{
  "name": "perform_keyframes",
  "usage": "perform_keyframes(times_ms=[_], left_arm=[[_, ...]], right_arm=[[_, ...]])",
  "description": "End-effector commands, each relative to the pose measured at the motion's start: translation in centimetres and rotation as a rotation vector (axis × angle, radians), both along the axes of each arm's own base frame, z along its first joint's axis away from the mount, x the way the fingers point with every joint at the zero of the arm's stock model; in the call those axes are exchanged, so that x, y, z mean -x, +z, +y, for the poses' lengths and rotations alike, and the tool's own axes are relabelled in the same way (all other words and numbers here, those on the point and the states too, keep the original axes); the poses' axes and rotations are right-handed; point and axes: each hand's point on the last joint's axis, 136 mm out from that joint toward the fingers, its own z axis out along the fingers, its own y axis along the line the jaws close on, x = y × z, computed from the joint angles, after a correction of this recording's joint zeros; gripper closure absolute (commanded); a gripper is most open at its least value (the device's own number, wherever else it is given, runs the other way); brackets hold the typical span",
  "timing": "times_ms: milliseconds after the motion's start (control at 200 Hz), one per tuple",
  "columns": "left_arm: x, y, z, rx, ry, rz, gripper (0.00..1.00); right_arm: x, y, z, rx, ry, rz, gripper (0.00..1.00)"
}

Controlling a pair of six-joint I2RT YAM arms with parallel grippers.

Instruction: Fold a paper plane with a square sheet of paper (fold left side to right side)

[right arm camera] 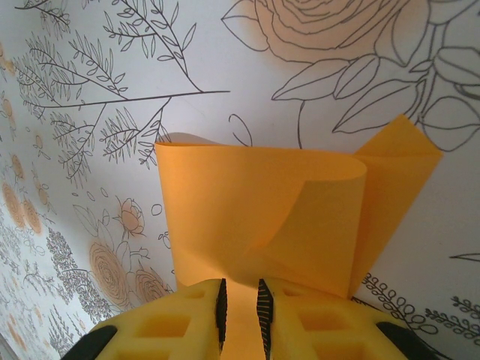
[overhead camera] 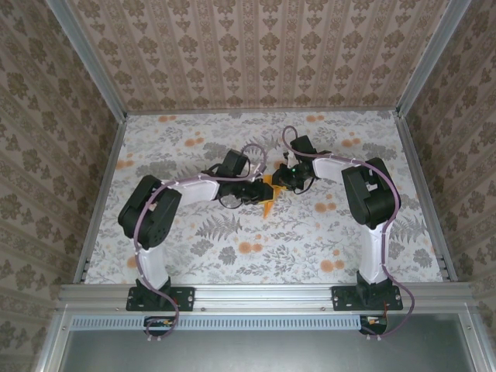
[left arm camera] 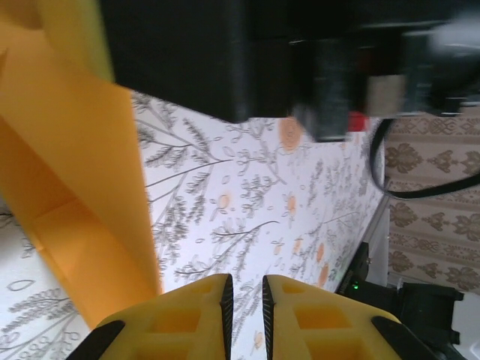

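Observation:
The orange sheet of paper [overhead camera: 268, 200] lies folded on the floral table between the two arms, its narrow end pointing toward the near edge. In the right wrist view the paper [right arm camera: 255, 217] has a flap curling up and over itself. My right gripper [right arm camera: 240, 292] [overhead camera: 288, 182] sits over its near edge, jaws a little apart, with orange showing through the gap. In the left wrist view the creased paper [left arm camera: 75, 187] stands to the left. My left gripper [left arm camera: 245, 289] [overhead camera: 249, 194] is beside it, jaws slightly apart with only tablecloth between them.
The floral tablecloth [overhead camera: 232, 248] covers the table inside patterned walls. A metal rail [overhead camera: 263, 293] runs along the near edge by the arm bases. The right arm's black wrist and cable [left arm camera: 420, 187] hang close above the left gripper.

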Motion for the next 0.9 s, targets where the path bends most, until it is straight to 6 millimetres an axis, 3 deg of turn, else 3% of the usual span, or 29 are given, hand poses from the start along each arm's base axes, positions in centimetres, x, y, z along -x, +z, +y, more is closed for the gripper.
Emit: perform_keyframes(times_ms=[0, 385, 670, 895], left_arm=[[0.0, -0.2, -0.8, 0.005, -0.011, 0.03, 0.8], [1.0, -4.4, 0.9, -0.16, 0.005, 0.083, 0.79], [1.5, -5.9, 1.2, -0.201, 0.005, 0.108, 0.78], [2.2, -7.5, 2.2, -0.292, 0.029, 0.126, 0.83]], right_arm=[[2.7, -4.0, -2.0, 0.098, -0.006, 0.131, 0.77], [2.7, -3.9, -2.1, 0.102, 0.0, 0.131, 0.77], [2.7, -3.8, -2.1, 0.102, 0.001, 0.128, 0.77], [1.3, -1.8, -1.5, 0.068, -0.001, 0.051, 0.78]])
